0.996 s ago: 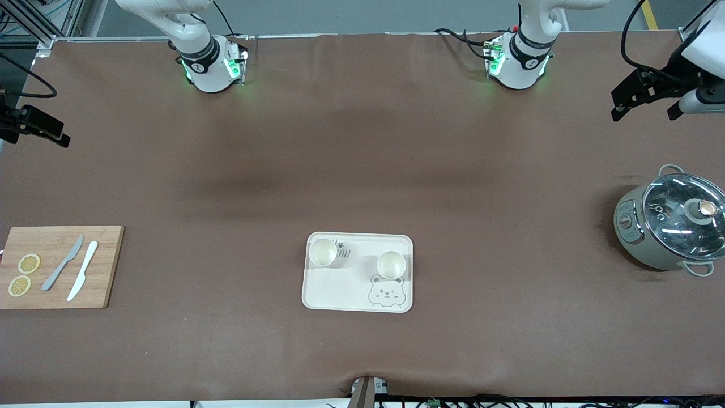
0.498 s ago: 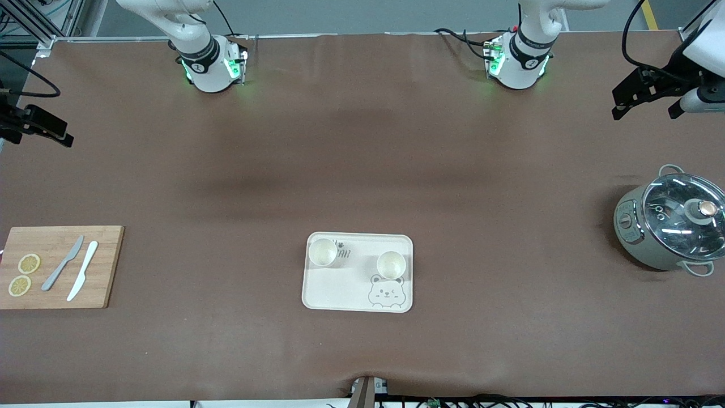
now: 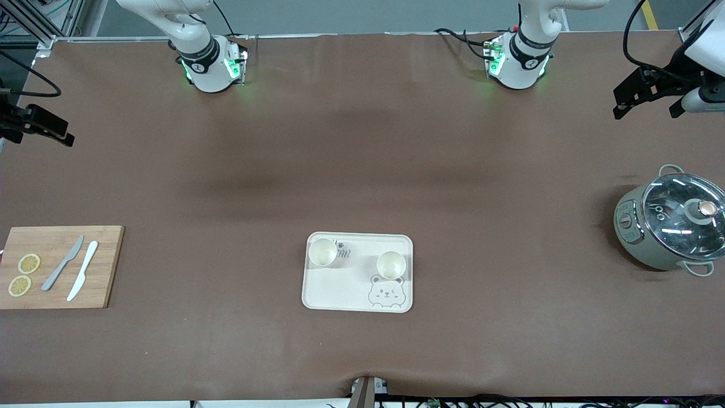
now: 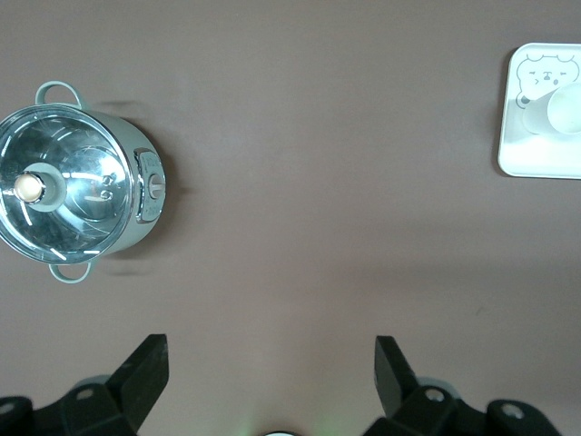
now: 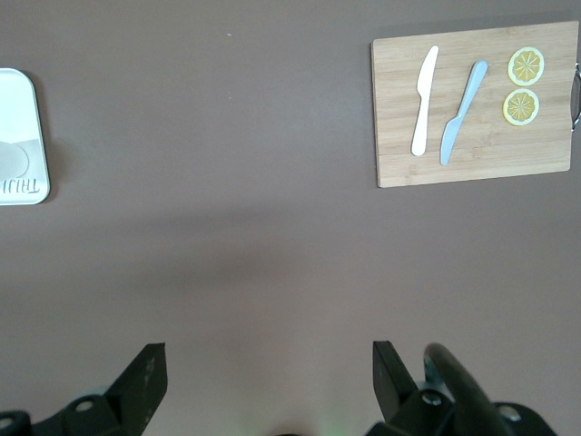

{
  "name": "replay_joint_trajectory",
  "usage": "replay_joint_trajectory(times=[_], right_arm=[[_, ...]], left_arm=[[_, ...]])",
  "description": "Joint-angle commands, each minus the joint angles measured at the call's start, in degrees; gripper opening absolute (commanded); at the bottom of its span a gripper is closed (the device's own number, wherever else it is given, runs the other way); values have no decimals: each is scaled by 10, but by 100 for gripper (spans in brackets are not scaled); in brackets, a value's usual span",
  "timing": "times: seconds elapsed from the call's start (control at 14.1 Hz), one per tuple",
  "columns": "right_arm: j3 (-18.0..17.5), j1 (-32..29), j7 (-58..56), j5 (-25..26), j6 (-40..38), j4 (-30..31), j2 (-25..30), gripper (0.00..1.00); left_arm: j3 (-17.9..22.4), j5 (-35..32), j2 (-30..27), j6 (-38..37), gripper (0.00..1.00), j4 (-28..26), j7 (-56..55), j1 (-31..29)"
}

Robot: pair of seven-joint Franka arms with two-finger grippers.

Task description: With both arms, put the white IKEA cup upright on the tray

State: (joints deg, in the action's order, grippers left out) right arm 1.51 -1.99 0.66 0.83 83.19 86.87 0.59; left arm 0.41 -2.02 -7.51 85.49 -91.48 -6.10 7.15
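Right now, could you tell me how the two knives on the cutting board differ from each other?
The grey knife is darker and looks bluish; the white knife is pale and matte. The grey knife lies beside the lemon slices; the white knife lies toward the tray's side of the cutting board and slightly nearer the front camera. Both lie flat, roughly parallel, similar in length.

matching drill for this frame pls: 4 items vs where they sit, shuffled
Things:
1. cup by the bear face
2. grey knife
3. pot with glass lid
4. left gripper

Places:
A. on the wooden cutting board
B. on the table, toward the left arm's end
C. upright on the tray
D. up in the air, jaws open, holding nothing

Pairs: 1-C, 2-A, 3-B, 4-D
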Motion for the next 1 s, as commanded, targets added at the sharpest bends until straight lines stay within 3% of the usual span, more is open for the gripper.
replay_joint_trajectory(times=[0.0, 0.93], right_arm=[[-10, -13, 4, -10, -8, -11, -3, 100], [-10, -7, -3, -11, -8, -11, -3, 100]], left_arm=[[2, 10, -9, -11, 100, 2, 8, -3], [2, 10, -9, -16, 100, 2, 8, -4]])
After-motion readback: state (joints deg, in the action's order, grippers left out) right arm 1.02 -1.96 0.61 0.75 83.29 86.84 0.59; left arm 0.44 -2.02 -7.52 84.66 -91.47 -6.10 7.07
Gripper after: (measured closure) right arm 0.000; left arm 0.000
